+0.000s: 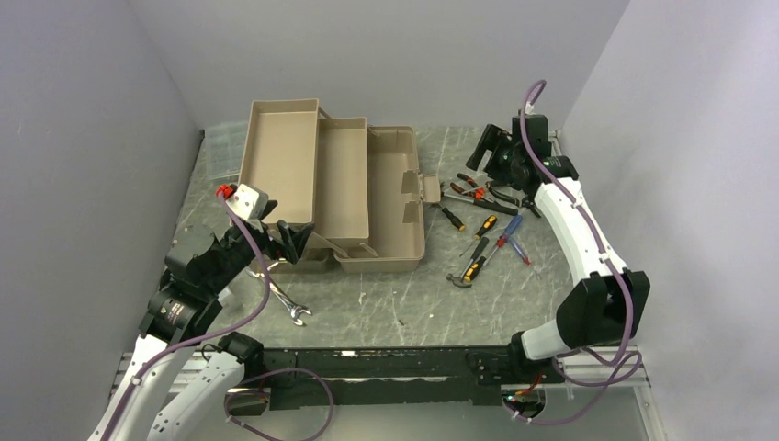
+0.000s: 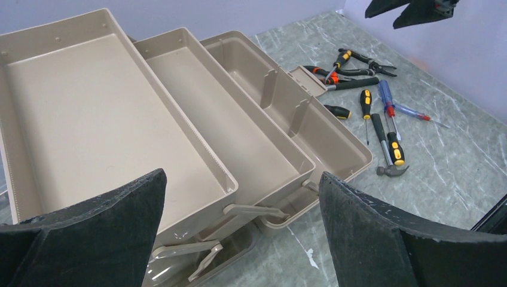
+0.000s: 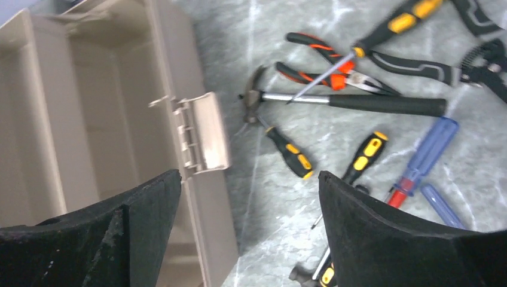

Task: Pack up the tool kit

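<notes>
Though nearest to the arm bases, lies unpacked: steel wrench (image 1: 289, 306), flat on the table (image 1: 395, 303), just in front of the left claw (image 1: 299, 241). Hovers there released, pads (image 2: 113, 227) wide apart, with nothing between them, close to the near left corner of the toolbox (image 1: 386, 264). Seen through the left wrist camera, looks straight over both fold-out trays. Stands open in mid-table, slightly left of centre, with the upper tray (image 1: 280, 156) and lower tray (image 1: 342, 175) stepped out to the left and the deep base (image 1: 395, 184) bared on the right. Holds no tool in any of the three, as far as can be seen. Farther right, well apart from the wrench, lie loose on the table: a hammer with black grip (image 1: 470, 268), several black-and-yellow screwdrivers (image 1: 484, 223), a blue-handled screwdriver (image 1: 511, 226), then a black-handled hammer (image 1: 478, 200) and red-handled pliers (image 1: 473, 184) in a small heap beyond. Farthest back, hangs over that heap: right claw (image 1: 485, 158), likewise released, gripping nothing, pads spread above hammer and screwdrivers beside the box's latch flap (image 1: 428, 188). Judged as barely begun: box opened and ready, every visible tool yet to go in, trays yet to fold back and box yet to close. Probably best split by side: heap to the right claw, wrench to the left
</notes>
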`<state>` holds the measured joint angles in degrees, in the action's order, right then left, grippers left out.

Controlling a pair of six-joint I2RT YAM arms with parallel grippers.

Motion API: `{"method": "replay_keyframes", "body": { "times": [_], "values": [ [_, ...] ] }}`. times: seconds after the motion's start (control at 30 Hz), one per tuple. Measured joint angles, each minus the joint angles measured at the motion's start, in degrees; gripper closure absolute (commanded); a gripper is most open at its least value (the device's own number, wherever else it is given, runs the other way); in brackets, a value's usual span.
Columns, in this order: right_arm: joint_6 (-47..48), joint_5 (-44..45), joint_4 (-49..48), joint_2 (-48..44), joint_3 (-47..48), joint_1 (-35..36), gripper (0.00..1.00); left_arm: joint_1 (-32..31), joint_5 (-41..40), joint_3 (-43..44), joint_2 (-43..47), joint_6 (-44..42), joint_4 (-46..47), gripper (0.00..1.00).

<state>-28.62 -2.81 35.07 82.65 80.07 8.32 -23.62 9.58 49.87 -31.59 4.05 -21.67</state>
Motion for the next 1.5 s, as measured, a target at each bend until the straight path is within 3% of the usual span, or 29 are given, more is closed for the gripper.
{"method": "replay_keyframes", "body": {
  "times": [0.1,0.17,0.37,0.63,0.97,1.27,1.4,1.5],
  "values": [
    [-2.86,3.96,-0.39,1.81,-1.03,-1.51,0.11,0.00,0.00,0.00,0.00,0.00,0.00,0.01],
    [-3.43,6.78,-1.99,3.56,-1.38,-2.25,0.01,0.00,0.00,0.00,0.00,0.00,0.00,0.01],
    [-6.95,11.30,-1.81,14.14,4.37,-6.34,0.00,0.00,0.00,-0.02,-0.07,0.00,0.00,0.01],
    [-11.67,16.35,-0.98,32.68,19.71,-8.46,0.08,0.00,0.02,-0.02,-0.87,0.00,0.02,0.01],
    [-7.34,12.70,-1.53,48.09,32.39,-8.17,0.16,0.00,0.02,-0.48,-1.92,0.00,0.00,0.01],
    [-5.68,12.66,-1.40,54.23,36.44,-8.17,0.36,0.00,0.00,-0.79,-1.92,0.00,0.02,0.01],
    [-5.11,11.82,-1.66,54.40,35.76,-8.17,0.55,0.00,0.00,-0.79,-1.92,0.00,0.02,0.01],
    [-4.61,10.91,-2.01,54.40,35.47,-8.15,0.59,0.00,0.00,-0.79,-1.92,0.00,0.02,0.01]
  ]
}}
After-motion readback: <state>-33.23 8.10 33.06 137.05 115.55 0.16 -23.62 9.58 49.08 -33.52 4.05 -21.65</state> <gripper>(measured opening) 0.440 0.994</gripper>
